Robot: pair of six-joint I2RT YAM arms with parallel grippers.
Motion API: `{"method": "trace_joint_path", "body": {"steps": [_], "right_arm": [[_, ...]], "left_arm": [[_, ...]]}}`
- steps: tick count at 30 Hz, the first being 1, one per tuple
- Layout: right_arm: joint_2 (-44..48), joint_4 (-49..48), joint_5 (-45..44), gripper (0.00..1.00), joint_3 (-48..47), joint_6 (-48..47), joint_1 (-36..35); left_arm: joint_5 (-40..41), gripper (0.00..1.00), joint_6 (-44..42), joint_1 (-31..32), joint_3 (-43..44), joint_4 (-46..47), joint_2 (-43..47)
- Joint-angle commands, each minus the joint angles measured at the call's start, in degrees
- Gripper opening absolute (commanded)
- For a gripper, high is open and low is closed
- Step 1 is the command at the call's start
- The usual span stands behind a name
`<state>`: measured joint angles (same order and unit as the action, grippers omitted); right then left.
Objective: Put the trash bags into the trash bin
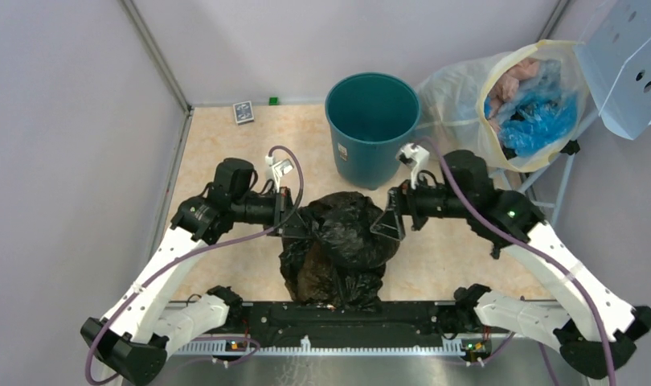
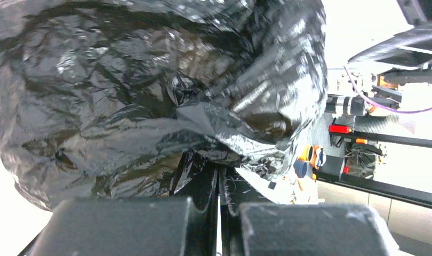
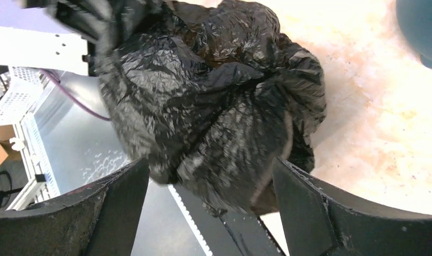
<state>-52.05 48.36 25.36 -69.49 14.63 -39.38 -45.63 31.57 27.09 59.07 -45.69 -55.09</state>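
A glossy black crinkled trash bag [image 1: 342, 241] hangs bunched between the two arms near the table's front edge. My left gripper [image 1: 294, 219] is shut on a fold of the bag [image 2: 150, 96] at its left side. My right gripper [image 1: 389, 221] is open wide at the bag's right side, the bag [image 3: 208, 101] in front of and between its spread fingers [image 3: 115, 205]. The teal-green trash bin [image 1: 372, 129] stands upright behind the bag, its mouth open; its edge shows in the right wrist view [image 3: 423, 29].
A large translucent whitish sack [image 1: 515, 100] with blue and pink contents leans at the back right beside a white perforated panel [image 1: 628, 64]. A small dark card [image 1: 243, 112] and a green cube [image 1: 273, 100] lie at the back wall. A black rail [image 1: 330, 318] runs along the front.
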Motion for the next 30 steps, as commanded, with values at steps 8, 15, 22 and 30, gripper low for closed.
{"method": "trace_joint_path", "body": {"steps": [8,15,22,30], "right_arm": [[-16.41,-25.11,-21.39,0.49,5.64,9.60,-5.49],[-17.90,-24.59,-36.80,0.40,7.83,12.94,-2.79],[-12.10,-19.11,-35.20,0.74,7.65,5.91,-2.69],[-2.03,-10.58,-26.99,0.75,1.22,1.92,-2.76]], "left_arm": [[-7.34,0.00,-1.63,0.04,6.76,-0.15,0.45],[-16.76,0.00,-2.21,0.06,14.01,1.72,1.68],[-19.03,0.00,5.28,0.05,17.62,13.99,0.33],[-12.80,0.00,5.81,0.01,23.53,18.74,-8.55]]}}
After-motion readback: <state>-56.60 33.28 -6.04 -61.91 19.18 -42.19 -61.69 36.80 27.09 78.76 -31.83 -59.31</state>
